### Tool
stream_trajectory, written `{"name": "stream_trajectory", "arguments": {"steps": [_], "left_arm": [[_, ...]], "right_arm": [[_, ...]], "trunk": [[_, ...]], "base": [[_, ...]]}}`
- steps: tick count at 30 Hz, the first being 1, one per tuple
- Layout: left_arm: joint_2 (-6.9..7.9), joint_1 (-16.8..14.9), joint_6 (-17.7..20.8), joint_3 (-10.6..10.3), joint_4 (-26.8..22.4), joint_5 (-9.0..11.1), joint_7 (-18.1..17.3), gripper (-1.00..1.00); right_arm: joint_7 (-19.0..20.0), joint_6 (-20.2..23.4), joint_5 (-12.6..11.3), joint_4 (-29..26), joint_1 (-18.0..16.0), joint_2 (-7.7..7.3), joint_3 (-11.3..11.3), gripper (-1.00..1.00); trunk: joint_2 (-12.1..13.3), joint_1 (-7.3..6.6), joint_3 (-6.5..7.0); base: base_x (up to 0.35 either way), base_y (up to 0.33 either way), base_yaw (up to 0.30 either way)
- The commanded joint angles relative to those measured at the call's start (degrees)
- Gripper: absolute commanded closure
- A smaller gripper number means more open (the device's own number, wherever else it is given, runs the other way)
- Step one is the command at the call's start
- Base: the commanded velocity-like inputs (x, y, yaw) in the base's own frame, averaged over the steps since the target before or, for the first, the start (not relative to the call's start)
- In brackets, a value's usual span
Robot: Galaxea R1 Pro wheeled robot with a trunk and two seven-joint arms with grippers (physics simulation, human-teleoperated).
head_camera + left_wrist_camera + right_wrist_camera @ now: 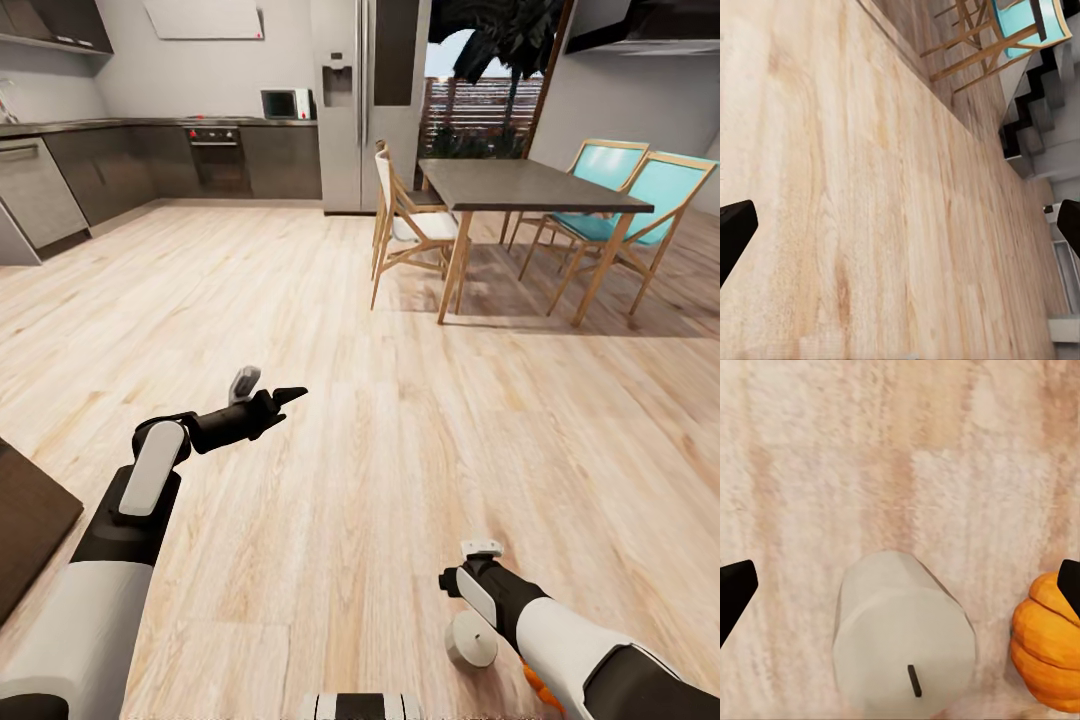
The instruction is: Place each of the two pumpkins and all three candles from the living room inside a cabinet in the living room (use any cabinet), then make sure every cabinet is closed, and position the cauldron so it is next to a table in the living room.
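Candle (904, 649) and pumpkin (1050, 649) sit between your right gripper's (900, 585) spread fingers; your left gripper (900, 229) gapes over bare floor (862, 187).

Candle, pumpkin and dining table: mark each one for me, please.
candle (904, 652): right wrist view, on its flat top just above the wick.
pumpkin (1046, 649): right wrist view, on its ribbed orange side.
dining table (520, 183): head view, on the dark tabletop.
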Motion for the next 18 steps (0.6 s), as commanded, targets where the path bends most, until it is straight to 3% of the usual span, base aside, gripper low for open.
{"name": "stream_trajectory", "arguments": {"steps": [1,9,18], "left_arm": [[0.0,0.0,0.0,0.0,0.0,0.0,0.0,-1.0],[0.0,0.0,-0.1,0.0,0.7,0.1,0.0,-1.0],[0.0,0.0,-0.1,0.1,0.7,0.0,0.0,-1.0]], "right_arm": [[0.1,0.0,0.0,0.0,0.0,0.02,0.0,-1.0],[0.1,0.1,0.0,0.0,0.0,0.03,0.0,-1.0],[0.1,0.1,-0.1,0.0,0.0,-0.03,-0.1,-1.0]], "trunk": [[0.0,0.0,-0.01],[0.0,0.0,-0.01],[0.0,0.0,-0.01]], "base": [[0.0,0.0,0.0],[0.0,0.0,0.0],[-0.181,0.0,0.0]]}}
